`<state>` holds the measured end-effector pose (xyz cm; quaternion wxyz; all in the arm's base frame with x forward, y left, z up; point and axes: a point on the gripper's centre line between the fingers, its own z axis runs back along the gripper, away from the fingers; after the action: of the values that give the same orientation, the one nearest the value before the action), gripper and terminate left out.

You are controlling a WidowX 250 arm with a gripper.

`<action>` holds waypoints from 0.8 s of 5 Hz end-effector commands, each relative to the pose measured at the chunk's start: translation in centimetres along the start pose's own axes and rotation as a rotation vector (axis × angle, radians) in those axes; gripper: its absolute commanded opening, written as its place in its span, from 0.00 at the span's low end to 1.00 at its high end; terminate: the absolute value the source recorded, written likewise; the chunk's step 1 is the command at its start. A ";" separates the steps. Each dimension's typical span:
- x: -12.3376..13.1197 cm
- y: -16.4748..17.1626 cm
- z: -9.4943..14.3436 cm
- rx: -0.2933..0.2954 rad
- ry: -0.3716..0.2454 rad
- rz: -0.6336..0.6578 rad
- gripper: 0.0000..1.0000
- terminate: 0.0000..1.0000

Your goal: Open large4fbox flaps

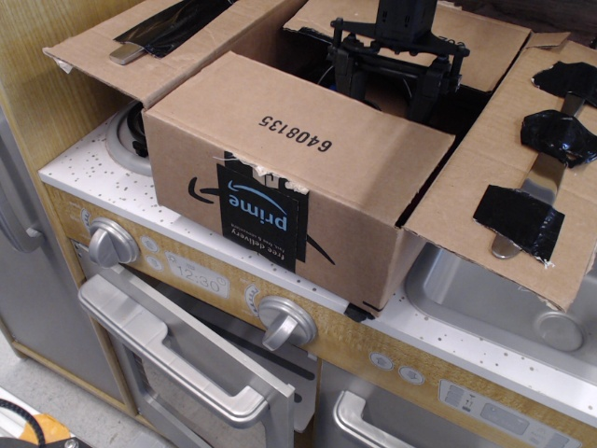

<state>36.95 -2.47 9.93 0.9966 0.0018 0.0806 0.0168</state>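
The large4fbox [364,233] stands on a white toy-kitchen counter, its black "prime" tape strip [262,216] facing me. The front flap [298,140], printed "6408135", lies tilted over the opening. The left flap [154,42] with black tape, the right flap [508,177] with black tape patches, and the back flap [485,42] marked "Z03" are folded outward. My black gripper [396,79] reaches down into the opening just behind the front flap's far edge. Its fingers stand wide apart with nothing between them. The fingertips are partly hidden by the flap.
The speckled countertop [89,173] has a round burner [121,140] left of the box and a metal sink [485,299] under the right flap. Two oven knobs [112,243] [286,322] and an oven handle [177,350] are below. A wooden wall is at the left.
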 end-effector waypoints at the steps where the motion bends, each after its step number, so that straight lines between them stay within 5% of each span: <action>1: -1.1 0.4 3.5 0.040 0.027 -0.033 1.00 0.00; 4: -5.5 0.2 6.1 0.139 0.045 0.029 1.00 0.00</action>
<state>32.15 -2.35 14.80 0.9867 0.0795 0.1399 0.0223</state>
